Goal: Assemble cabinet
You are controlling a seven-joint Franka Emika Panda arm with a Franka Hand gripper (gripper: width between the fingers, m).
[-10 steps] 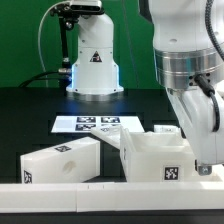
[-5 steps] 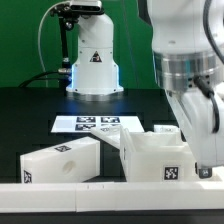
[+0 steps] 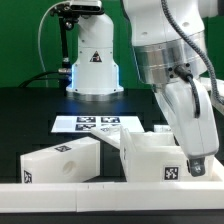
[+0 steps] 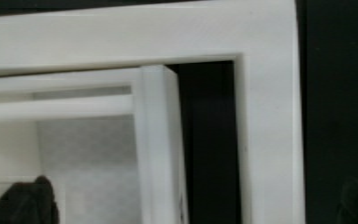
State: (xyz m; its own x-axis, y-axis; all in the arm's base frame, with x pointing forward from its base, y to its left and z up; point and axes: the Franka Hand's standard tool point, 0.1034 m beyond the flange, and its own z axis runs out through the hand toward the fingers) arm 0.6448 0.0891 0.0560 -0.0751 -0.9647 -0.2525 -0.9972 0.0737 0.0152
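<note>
The cabinet is in loose white parts with marker tags. A closed boxy part (image 3: 58, 160) lies at the exterior view's left. An open box part (image 3: 150, 152) stands beside it at the right. My gripper (image 3: 197, 166) hangs at the open box's right end, low and close to its tagged front wall. In the wrist view the box's white walls (image 4: 265, 120) show, with a dark gap between them and the white rail. One dark fingertip (image 4: 23, 202) shows far off to the side, so the jaws stand wide apart and hold nothing.
The marker board (image 3: 95, 123) lies flat behind the parts. The white robot base with a triangle mark (image 3: 93, 62) stands at the back. A long low white rail (image 3: 90, 191) runs along the front edge, just before the parts.
The arm has swung toward the exterior view's left and tilted. The gripper has moved left at the open box's right end. The cabinet parts have not moved.
</note>
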